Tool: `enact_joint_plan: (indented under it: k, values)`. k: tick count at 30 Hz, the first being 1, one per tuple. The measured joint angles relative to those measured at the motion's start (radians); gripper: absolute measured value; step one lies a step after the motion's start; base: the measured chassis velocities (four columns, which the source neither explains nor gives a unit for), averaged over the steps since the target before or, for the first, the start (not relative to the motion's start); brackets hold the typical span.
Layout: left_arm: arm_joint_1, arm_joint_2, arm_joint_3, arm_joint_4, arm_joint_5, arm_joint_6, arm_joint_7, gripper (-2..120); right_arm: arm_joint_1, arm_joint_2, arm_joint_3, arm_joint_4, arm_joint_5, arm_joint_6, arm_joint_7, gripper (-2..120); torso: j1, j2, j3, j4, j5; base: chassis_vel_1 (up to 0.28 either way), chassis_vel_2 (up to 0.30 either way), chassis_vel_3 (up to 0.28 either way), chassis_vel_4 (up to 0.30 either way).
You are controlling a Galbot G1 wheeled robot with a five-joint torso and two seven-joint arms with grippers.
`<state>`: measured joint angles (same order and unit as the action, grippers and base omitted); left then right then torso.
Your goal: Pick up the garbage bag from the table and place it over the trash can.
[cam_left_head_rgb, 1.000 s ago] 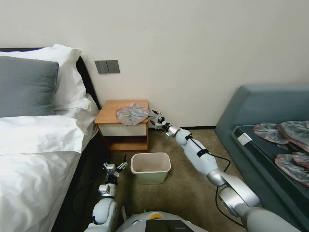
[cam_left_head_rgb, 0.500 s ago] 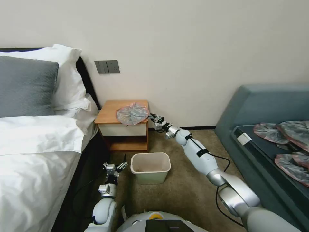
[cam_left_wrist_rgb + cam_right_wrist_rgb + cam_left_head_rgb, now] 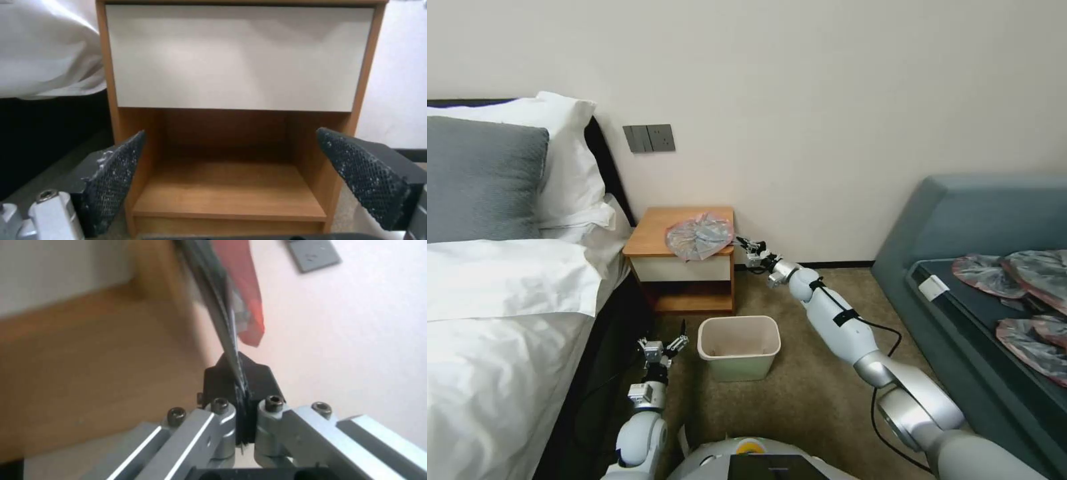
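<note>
A: On the left, our left gripper [image 3: 662, 347] hangs low by the bed [image 3: 500, 320], jaws spread wide and empty, facing the table [image 3: 657, 237] and its lower shelf.

B: The can [image 3: 739, 347] sits on the carpet in front of the table, open and unlined.

A: The bag [image 3: 700, 235] lies flat on the table's right front corner, its edge overhanging.

B: And the news sits at that edge. A second ago our right gripper [image 3: 750, 245] hung just off the corner with its fingers apart. Now it has closed in, and its pads [image 3: 222, 380] are clamped on the bag's edge, the red rim showing just beyond.

A: So we judge the pinch made. The bag is not yet lifted; carrying it to the can and spreading it over the rim remain.
</note>
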<state>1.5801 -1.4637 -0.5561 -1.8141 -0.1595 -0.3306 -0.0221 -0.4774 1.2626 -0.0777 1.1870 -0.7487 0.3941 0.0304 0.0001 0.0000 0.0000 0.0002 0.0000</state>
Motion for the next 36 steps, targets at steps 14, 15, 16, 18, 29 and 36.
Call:
enact_joint_plan:
  k: [14, 15, 16, 18, 29, 36]
  values:
    - [-0.038, 0.0, -0.037, 0.008, -0.072, 0.027, -0.032, 98, -0.201, -0.111, -0.004, 0.335, 0.171, -0.124, -0.019, 0, 0.0, 0.0, 0.0, -0.0001, -0.0001, 0.0, 0.0, 0.0, 0.0]
    - [-0.043, -0.002, -0.043, 0.008, -0.083, 0.031, -0.035, 98, -0.227, -0.115, 0.003, 0.357, 0.171, -0.125, -0.019, 0, 0.0, 0.0, 0.0, -0.0002, 0.0002, 0.0, 0.0, 0.0, 0.0]
    - [-0.046, -0.003, -0.047, 0.009, -0.091, 0.033, -0.036, 98, -0.249, -0.119, 0.011, 0.376, 0.171, -0.125, -0.018, 0, 0.0, 0.0, 0.0, -0.0001, 0.0, 0.0, 0.0, 0.0, 0.0]
    - [-0.05, -0.002, -0.051, 0.009, -0.102, 0.035, -0.038, 98, -0.282, -0.123, 0.021, 0.397, 0.168, -0.125, -0.018, 0, 0.0, 0.0, 0.0, -0.0002, -0.0004, 0.0, 0.0, 0.0, 0.0]
    - [-0.08, 0.009, -0.07, 0.004, -0.18, 0.054, -0.044, 98, -0.542, -0.123, 0.112, 0.478, 0.078, -0.061, -0.017, 0, 0.0, 0.0, 0.0, -0.0002, 0.0001, 0.0, 0.0, 0.0, 0.0]
    - [-0.092, 0.033, -0.086, 0.001, -0.232, 0.061, -0.046, 98, -0.638, -0.136, 0.135, 0.503, 0.017, -0.002, -0.006, 0, 0.0, 0.0, 0.0, -0.0003, -0.0001, 0.0, 0.0, 0.0, 0.0]
